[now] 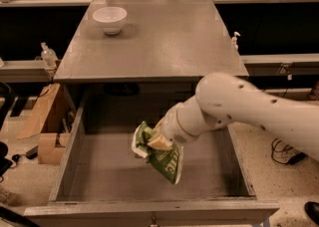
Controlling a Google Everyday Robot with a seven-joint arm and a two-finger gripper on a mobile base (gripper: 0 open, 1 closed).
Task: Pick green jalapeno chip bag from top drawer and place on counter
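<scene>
A grey counter [164,42] carries a white bowl [109,18] at its 11 o'clock corner. Over the open drawer [99,171], the gripper [153,142] is clenched on the chip bag [167,162], which dangles off the floor. Best lift above the counter's edge, then travel toward 12 o'clock, well away from the bowl.

White arm [249,111] — thick, smooth.
Dark dots on it; ringed wrist [183,121]; tan-tipped gripper [158,142] at the bag [168,161], over the drawer [69,164].
</scene>
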